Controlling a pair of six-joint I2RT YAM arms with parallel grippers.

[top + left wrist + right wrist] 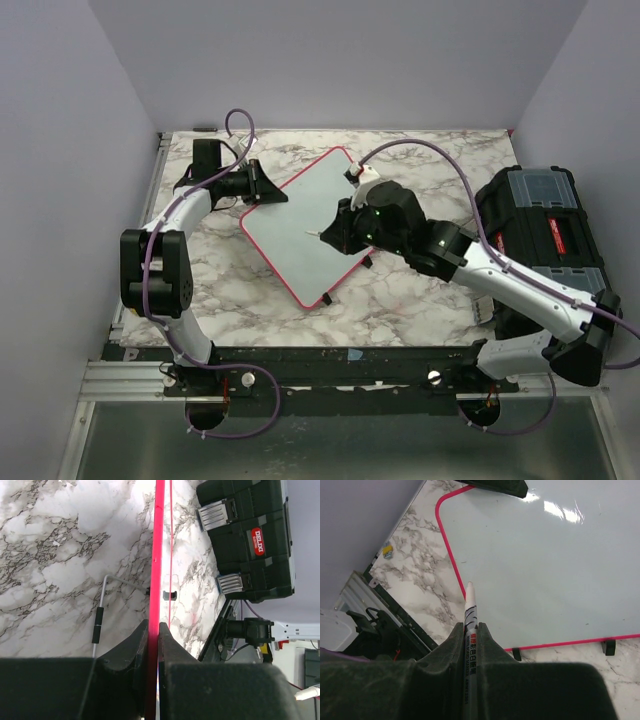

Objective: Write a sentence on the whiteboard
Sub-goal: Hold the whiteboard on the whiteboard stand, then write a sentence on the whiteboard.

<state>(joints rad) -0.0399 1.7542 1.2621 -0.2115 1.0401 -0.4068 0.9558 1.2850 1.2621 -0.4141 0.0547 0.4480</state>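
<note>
**Two claws loaded: left claw (272, 196) on the whiteboard (290, 240), right claw (335, 232) on a marker (315, 233)**

Top view:
- Whiteboard is tilted up near the middle of the marble table (400, 300). It is turned diamond-wise, with one rounded corner toward 12 o'clock and another toward 6.
- Left claw meets the board on its 10 o'clock edge.
- Right arm reaches in from 4 o'clock, and its claw sits over the board's 3 o'clock side.
- Black toolbox (540, 225) with a red label stands at the table's 3 o'clock edge, well apart from the board.

Left wrist view:
- Board is seen edge-on. Its pinkish-red frame (159, 555) runs straight up from between the fingers.
- Both fingers are pressed against the frame, pinching it with no gap showing.
- One small black clip (170, 595) sits on the frame further along.
- Thin grey bent rod with a black sleeve (98, 622) lies on the marble at 9 o'clock of the frame, just beside it.

Right wrist view:
- Claw is closed on the marker barrel, which has a white body with printed lettering.
- Marker tip points toward 12 o'clock over the board, just inside the frame's 9 o'clock run.
- The tip is not touching the surface.
- Two more black clips (607, 646) hang on the board's 6 o'clock edge.
- Board surface shows glare patches near 12 o'clock.
</note>
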